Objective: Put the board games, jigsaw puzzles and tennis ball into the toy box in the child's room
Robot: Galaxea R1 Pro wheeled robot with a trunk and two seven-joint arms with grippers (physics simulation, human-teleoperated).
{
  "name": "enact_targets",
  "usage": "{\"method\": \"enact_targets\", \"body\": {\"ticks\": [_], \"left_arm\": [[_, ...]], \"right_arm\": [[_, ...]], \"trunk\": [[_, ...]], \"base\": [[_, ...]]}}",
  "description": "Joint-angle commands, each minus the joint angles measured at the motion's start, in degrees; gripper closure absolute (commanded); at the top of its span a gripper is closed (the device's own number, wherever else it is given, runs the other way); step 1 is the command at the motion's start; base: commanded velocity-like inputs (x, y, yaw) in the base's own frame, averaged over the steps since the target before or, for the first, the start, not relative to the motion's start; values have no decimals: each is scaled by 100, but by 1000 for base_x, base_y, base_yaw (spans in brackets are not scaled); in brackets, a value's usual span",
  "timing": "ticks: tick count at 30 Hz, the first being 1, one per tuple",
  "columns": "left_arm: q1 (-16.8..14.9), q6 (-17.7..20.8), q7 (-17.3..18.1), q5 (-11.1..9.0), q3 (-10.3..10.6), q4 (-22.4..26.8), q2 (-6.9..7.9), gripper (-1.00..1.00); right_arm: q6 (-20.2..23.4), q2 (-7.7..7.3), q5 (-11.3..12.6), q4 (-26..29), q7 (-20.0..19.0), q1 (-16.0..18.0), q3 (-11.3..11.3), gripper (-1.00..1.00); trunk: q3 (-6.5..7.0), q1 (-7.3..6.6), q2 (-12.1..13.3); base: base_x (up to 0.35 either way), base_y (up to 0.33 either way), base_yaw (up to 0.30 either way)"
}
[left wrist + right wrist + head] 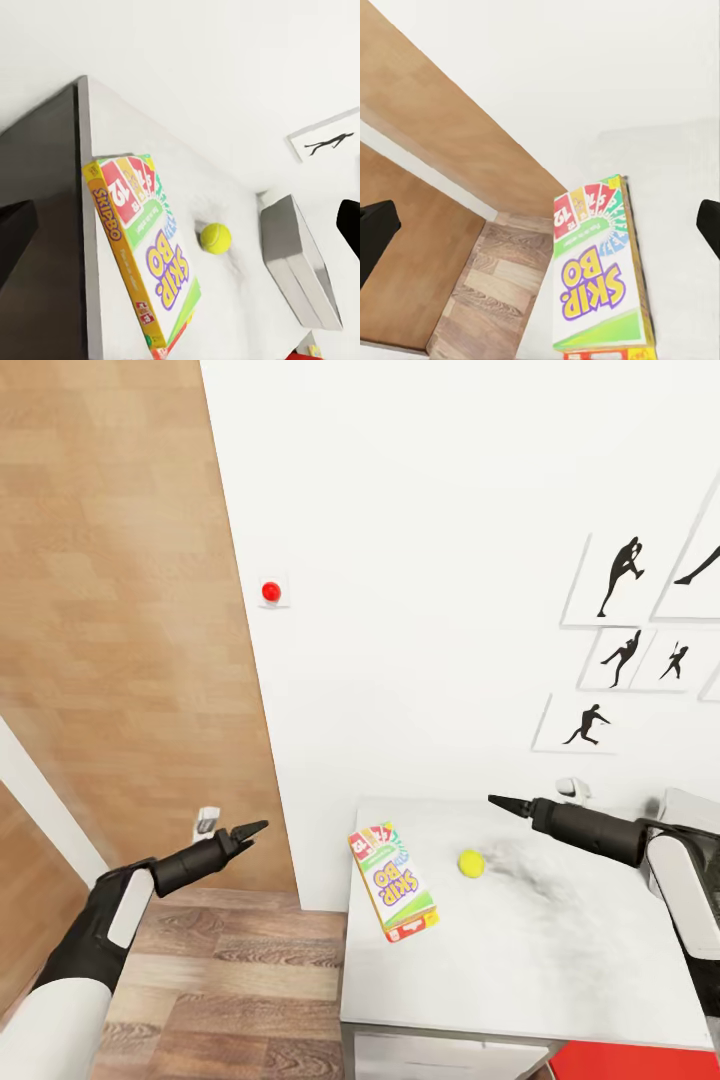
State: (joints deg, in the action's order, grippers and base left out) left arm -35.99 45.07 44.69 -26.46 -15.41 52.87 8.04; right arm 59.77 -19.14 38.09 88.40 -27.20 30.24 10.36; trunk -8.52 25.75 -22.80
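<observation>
I see the Skip-Bo board game (393, 881) flat near the table (560, 980) edge, tennis ball (471, 863) just beside it. Both pincers, left pincer (252, 828) and right pincer (497, 801), look spread open, holding nothing.

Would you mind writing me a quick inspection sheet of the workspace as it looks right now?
Surface: white table, dark smudge near the ball.
Job's things: Skip-Bo game box flat at the table's left edge; tennis ball beside it, apart; grey toy box further along.
Clutter: nothing seen.
Grippers: left gripper over the floor, holding nothing; right gripper above the table, holding nothing.
Cables: nothing seen.
Surroundings: white wall, athlete pictures, red button, wooden door, plank floor.
</observation>
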Motion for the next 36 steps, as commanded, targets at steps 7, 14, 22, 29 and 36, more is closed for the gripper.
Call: {"method": "enact_targets", "body": {"ticks": [7, 14, 22, 29, 36], "left_arm": [[15, -353, -444, -46, -136, -599, 0, -100], [26, -480, -569, -19, -398, -759, 8, -100], [-36, -504, -1448, -68, -462, -1323, -27, -100], [-74, -586, -1907, -239, -470, -1634, -124, -100], [-73, -877, -2089, -304, -470, -1765, -208, -100]], "right_arm": [[23, 187, -55, -486, 641, 255, -204, -100], [23, 239, -52, -1657, 715, 858, -642, -100], [23, 356, -53, -2323, 743, 1167, -1258, -100], [23, 490, -44, -2527, 744, 1233, -1765, -100], [23, 626, -40, -2608, 742, 1258, -2000, -100]], "trunk": [[-12, 4, -12], [-12, 4, -12], [-12, 4, -12], [-12, 4, -12], [-12, 4, -12]], "base": [[3, 3, 0], [0, 0, 0], [0, 0, 0], [0, 0, 0], [0, 0, 0]]}}
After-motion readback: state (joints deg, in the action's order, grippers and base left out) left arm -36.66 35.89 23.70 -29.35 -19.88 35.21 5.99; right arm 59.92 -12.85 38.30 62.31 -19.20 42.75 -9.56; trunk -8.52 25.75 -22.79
